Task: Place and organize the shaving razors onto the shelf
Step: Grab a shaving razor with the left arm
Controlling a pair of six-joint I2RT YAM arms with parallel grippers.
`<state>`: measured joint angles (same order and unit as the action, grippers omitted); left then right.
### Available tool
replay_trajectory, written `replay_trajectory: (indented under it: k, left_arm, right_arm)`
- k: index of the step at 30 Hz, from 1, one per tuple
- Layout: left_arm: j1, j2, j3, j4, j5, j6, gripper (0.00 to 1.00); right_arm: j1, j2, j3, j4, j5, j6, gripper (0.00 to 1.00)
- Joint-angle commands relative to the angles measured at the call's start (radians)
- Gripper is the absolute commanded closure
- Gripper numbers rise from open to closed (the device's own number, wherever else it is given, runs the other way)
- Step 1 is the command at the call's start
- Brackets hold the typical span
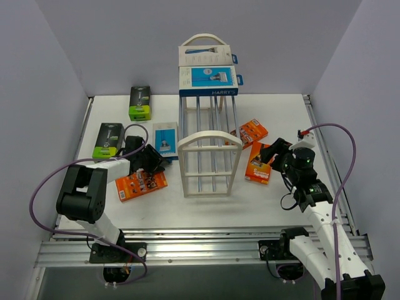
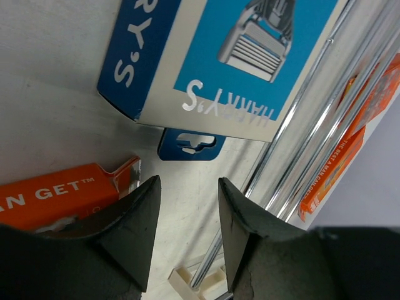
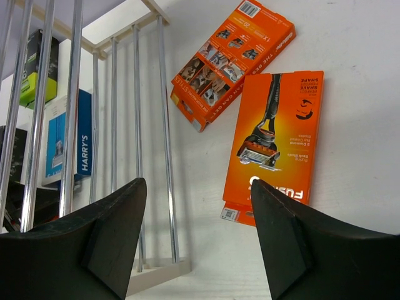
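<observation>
A white table [image 1: 250, 206] fills the floor of the workspace, its matte top showing pale and faintly shaded in the left wrist view [image 2: 56, 112] and bright in the right wrist view [image 3: 362, 125]. Plain lilac-grey walls close it in: a back wall [image 1: 125, 44], a left wall [image 1: 31, 94] and a right wall [image 1: 369, 75]. Ribbed aluminium rails [image 1: 200, 250] run across the near edge, and a narrower metal rail [image 1: 310, 109] lines the right side.

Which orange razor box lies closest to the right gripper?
The orange box showing one large razor, beside the right gripper; the others lie farther.
</observation>
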<state>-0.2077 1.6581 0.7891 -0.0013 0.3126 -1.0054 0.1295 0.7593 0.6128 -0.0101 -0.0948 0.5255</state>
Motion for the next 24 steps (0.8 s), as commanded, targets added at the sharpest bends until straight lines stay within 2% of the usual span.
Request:
replay_trajectory:
  k: [1,7,24]
  left_arm:
    - [0.002,0.014,0.038,0.006,-0.015,0.016,0.5]
    - [0.002,0.028,0.042,0.027,-0.016,0.021,0.53]
    - [0.016,0.049,0.085,0.032,-0.053,0.077,0.53]
  right_arm:
    - [-0.011,0.014,-0.005,0.032,-0.009,-0.009,0.37]
    - [-0.018,0.029,-0.007,0.044,-0.031,-0.01,0.36]
    - [-0.034,0.044,-0.015,0.056,-0.066,-0.012,0.35]
